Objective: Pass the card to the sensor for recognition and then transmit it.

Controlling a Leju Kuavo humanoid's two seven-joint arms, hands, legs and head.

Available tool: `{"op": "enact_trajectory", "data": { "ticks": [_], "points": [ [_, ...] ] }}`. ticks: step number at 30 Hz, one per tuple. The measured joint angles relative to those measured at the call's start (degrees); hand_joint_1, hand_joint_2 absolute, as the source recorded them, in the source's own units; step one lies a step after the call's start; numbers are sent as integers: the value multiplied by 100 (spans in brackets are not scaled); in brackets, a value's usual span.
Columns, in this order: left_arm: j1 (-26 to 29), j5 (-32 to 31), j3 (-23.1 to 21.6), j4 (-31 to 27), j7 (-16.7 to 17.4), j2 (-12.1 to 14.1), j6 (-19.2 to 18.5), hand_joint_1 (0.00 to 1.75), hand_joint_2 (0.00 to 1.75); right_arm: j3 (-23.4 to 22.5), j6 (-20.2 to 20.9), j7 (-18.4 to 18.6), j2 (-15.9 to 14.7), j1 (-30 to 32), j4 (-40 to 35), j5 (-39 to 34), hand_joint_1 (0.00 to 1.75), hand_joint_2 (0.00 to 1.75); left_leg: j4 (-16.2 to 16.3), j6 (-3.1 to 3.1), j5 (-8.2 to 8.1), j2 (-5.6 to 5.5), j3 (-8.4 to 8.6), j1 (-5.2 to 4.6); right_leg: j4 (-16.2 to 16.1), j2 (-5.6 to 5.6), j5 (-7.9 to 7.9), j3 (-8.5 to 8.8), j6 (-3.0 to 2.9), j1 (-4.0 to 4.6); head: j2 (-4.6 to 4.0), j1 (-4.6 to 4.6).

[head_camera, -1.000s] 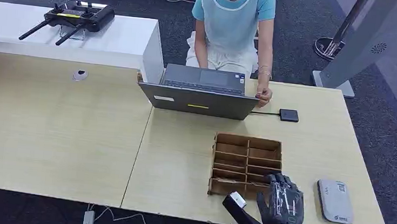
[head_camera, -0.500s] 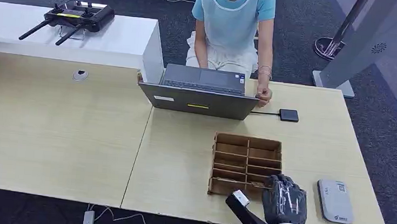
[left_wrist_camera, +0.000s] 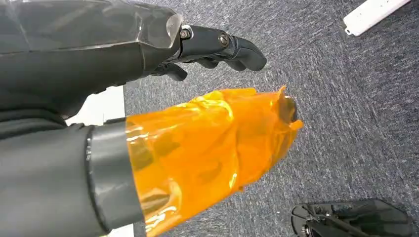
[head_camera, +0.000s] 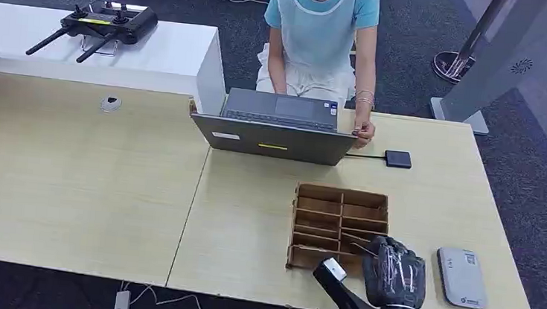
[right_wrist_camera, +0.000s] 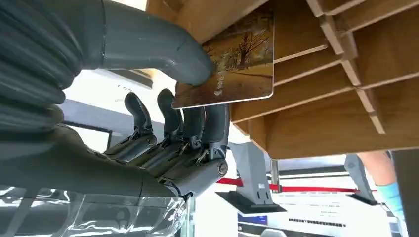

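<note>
My right hand [head_camera: 394,273] hangs over the near right corner of the brown wooden slot box [head_camera: 341,205]. In the right wrist view, the thumb and fingers of that hand [right_wrist_camera: 163,143] pinch a card [right_wrist_camera: 237,64] printed with a tree picture, right beside the box's dividers [right_wrist_camera: 346,98]. A thin edge of the card [head_camera: 357,245] sticks out from the hand toward the box. The grey-white sensor [head_camera: 461,277] lies flat on the table just right of the hand. My left hand [left_wrist_camera: 148,98] hangs over the carpet with its fingers loosely apart, holding nothing.
A person sits across the table with a hand on an open laptop [head_camera: 272,136]. A small black device [head_camera: 398,159] on a cable lies right of the laptop. A black remote controller [head_camera: 102,24] rests on the white counter at the far left.
My right hand's fingers, spread over the box a second ago, have curled in, and the hand has shifted slightly right, with the card's edge now showing.
</note>
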Motion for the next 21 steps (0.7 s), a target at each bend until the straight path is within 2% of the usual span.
{"op": "enact_trajectory", "data": {
  "ticks": [1,6,10,12,14,17,21],
  "points": [
    [0,0,0,0,0,0,0,0,0,-20,0,-61,11,0,-4,-99,143,175,0,0,0,0,0,0,0,0,0,0,0,0,0,0],
    [0,11,0,0,-68,0,2,0,0,-131,17,-616,105,0,-79,-1059,148,175,0,0,0,0,0,0,0,0,0,0,0,0,0,0],
    [0,17,0,0,-96,4,2,0,0,-249,100,-971,144,14,-188,-1630,147,175,0,0,0,0,0,0,0,1,0,0,0,0,0,0],
    [0,20,0,0,-103,15,4,0,0,-299,133,-1173,162,30,-271,-1931,155,175,0,0,0,0,0,0,0,1,0,-1,0,0,0,-2],
    [0,26,0,0,-105,22,7,0,0,-352,146,-1290,175,41,-359,-2118,157,175,0,0,0,0,0,0,0,1,0,-1,0,0,0,0],
    [1,28,0,0,-105,26,13,0,0,-409,192,-1410,190,60,-474,-2312,169,175,0,0,0,0,0,0,0,1,0,-1,0,0,0,-2],
    [1,22,0,0,-105,26,15,0,0,-509,214,-1595,210,87,-605,-2548,169,175,0,0,0,0,0,0,0,0,0,-1,0,0,0,0]
  ]
}}
